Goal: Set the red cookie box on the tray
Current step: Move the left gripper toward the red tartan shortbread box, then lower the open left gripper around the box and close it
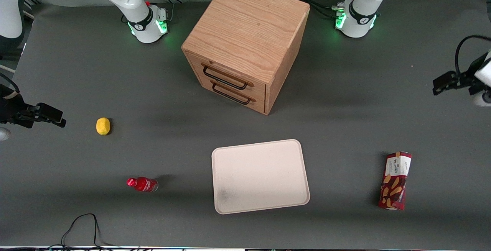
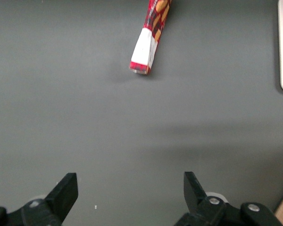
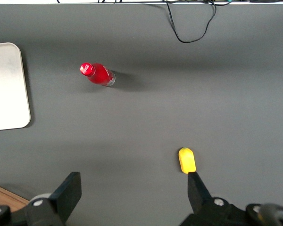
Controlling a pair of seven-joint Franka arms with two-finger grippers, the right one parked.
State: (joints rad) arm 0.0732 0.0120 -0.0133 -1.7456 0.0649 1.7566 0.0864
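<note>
1. We see the red cookie box (image 1: 395,181) lying flat on the grey table (image 1: 345,128) toward the working arm's end, its white label end pointing away from the front camera.
2. The tray (image 1: 260,176) sits near the middle of the table, well apart from the box; taking the tray as the clock's centre in the front view, the box lies at about 3 o'clock.
3. We find the tray bare, with a faint grey smudge near one corner close to the front camera.
4. The left arm's gripper (image 1: 445,83) hangs at the working arm's end of the table, farther from the front camera than the box; from the box it stands at roughly 1 o'clock in the front view.
5. In the left wrist view the gripper (image 2: 129,193) has its two fingers (image 2: 66,190) spread wide apart, with nothing between them but table; the box (image 2: 150,40) lies well clear of them.
6. The wooden drawer cabinet (image 1: 245,44) stands at 12 o'clock from the tray, both drawers closed.
7. Toward the parked arm's end we note a yellow lemon-like object (image 1: 102,125) and a small red bottle (image 1: 142,184), the bottle at 9 o'clock from the tray.
</note>
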